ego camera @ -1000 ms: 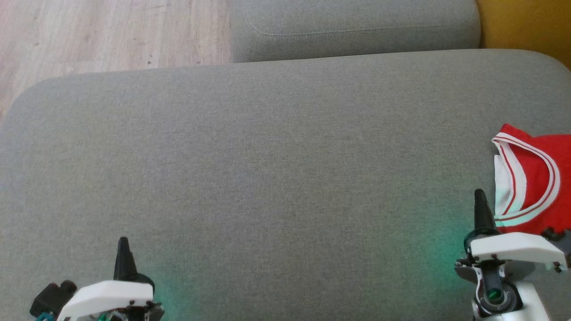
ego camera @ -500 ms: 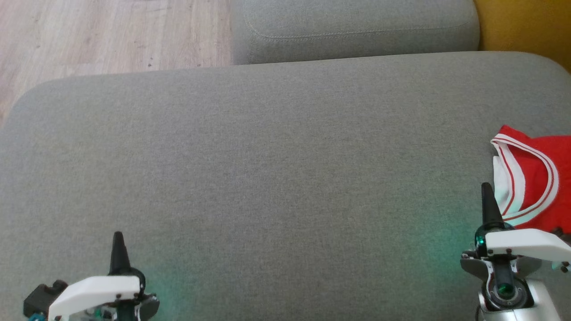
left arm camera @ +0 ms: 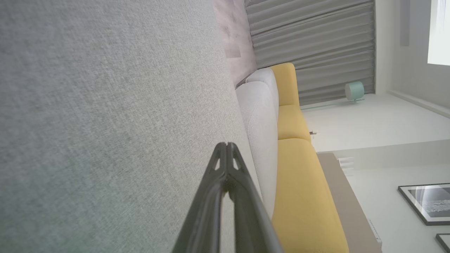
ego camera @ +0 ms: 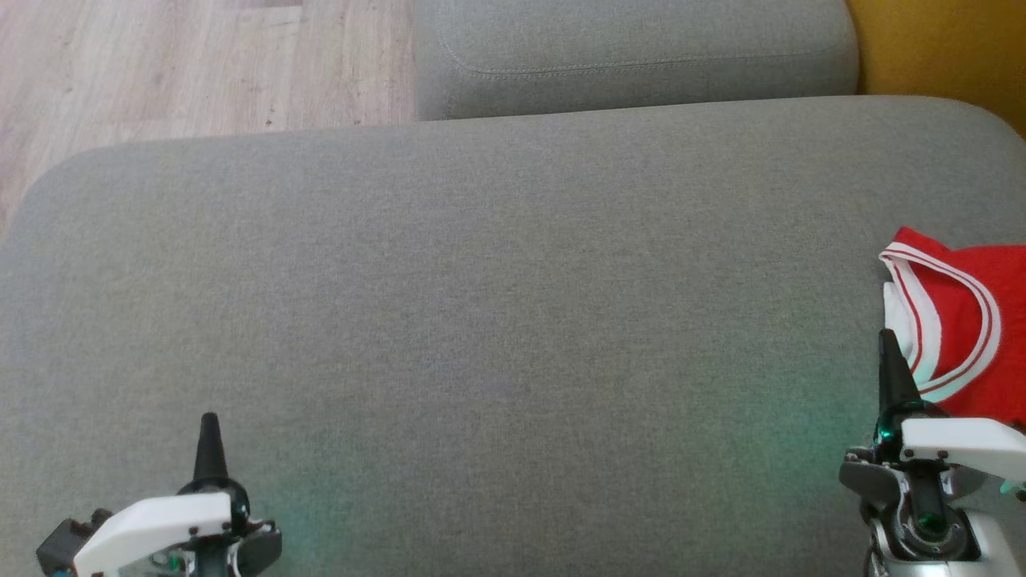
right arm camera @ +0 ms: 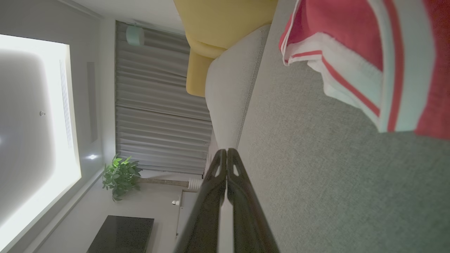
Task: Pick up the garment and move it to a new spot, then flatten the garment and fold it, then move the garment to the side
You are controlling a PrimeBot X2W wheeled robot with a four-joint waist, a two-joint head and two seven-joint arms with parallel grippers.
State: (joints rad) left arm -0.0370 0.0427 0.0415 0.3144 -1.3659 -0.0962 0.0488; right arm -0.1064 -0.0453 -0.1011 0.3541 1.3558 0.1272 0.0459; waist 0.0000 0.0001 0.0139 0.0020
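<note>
Right, status. The left gripper (ego camera: 210, 429) is in the lower left of the head view, its fingers pressed together into one dark point with nothing between them. The left wrist view agrees: the tips meet, with bare grey fabric beside them.

The right gripper (ego camera: 888, 353) is in the lower right of the head view, likewise closed and empty. In the right wrist view its two fingers touch tip to tip over the cushion.

The garment (ego camera: 974, 320) is at the right edge of the head view, about mid-height, lying on the big grey cushion (ego camera: 481, 280). It's red fabric with white-and-red striped trim, lying in folds and partly cut off by the frame edge.

In the head view the right gripper's tip sits just beside the white trim on the garment's left side. The right wrist view has the garment in the upper right, with grey cushion showing between it and the fingertips. The left gripper is well apart from the garment, across the width of the cushion.

Surroundings:
- A second grey cushion (ego camera: 633, 56) is at top centre, butted against the big one.
- Wood floor (ego camera: 200, 64) is in the upper left.
- Yellow upholstery (ego camera: 946, 48) is in the upper right corner.
- There's a faint green glow on the cushion next to each gripper.
- The right wrist view also shows a pleated curtain (right arm camera: 158, 116) left of centre and a potted plant (right arm camera: 121, 175) in the lower left.
</note>
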